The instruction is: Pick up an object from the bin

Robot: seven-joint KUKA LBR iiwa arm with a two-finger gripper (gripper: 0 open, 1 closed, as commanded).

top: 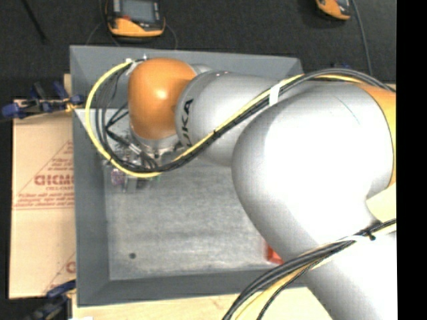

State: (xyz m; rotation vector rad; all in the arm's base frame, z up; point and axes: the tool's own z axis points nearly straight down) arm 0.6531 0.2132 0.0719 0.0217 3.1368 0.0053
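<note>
Camera view, arm (220, 122): reaching in from right across grey bin (90, 245), orange-capped wrist (155, 99) tipped down over far left corner.
Grasp: cannot tell whether open or shut, hidden beneath wrist and cables (100, 102).
Nearest thing: small purplish thing (119, 177), far left, kind unclear, likeliest pick by nearness.
Elsewhere: red-orange thing (273, 253), near right, half under arm.

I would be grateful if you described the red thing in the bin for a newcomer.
Find the grey bin and follow its near wall rightward to the silver arm. At the arm's edge peeks a small red piece, the floor's only red thing; the speck to its left is dark.
</note>
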